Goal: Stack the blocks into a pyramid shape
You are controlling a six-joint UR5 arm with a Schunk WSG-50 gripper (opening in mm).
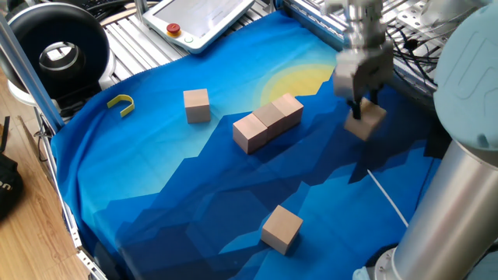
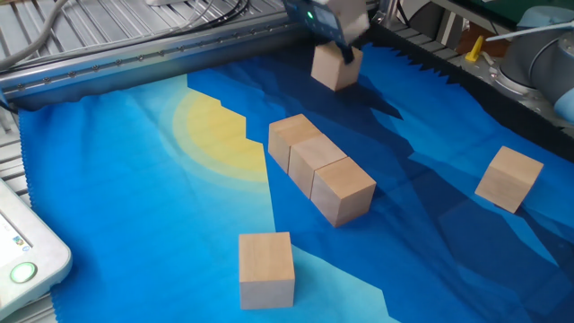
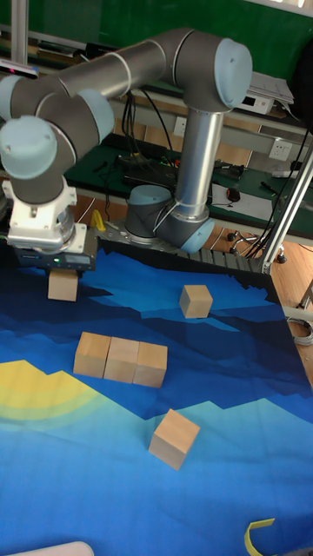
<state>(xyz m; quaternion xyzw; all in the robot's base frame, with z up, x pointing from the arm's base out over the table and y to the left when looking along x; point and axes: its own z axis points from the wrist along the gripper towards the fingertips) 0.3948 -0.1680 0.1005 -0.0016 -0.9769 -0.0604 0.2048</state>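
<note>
Right now your gripper (image 1: 359,109) is clamped on one wooden cube (image 1: 366,122), which hangs just clear of the blue cloth (image 2: 134,179) at its far edge. Three cubes sit touching in a row (image 2: 318,168) mid-cloth; two loose ones (image 3: 196,301) (image 3: 173,439) lie well apart from it. I count six cubes in view. Expect the wood to be light, rigid and fairly smooth, so pinch two opposite flat faces squarely near the top half; a corner grip would likely let it twist. The yellow hook (image 1: 121,103) plays no part.
</note>
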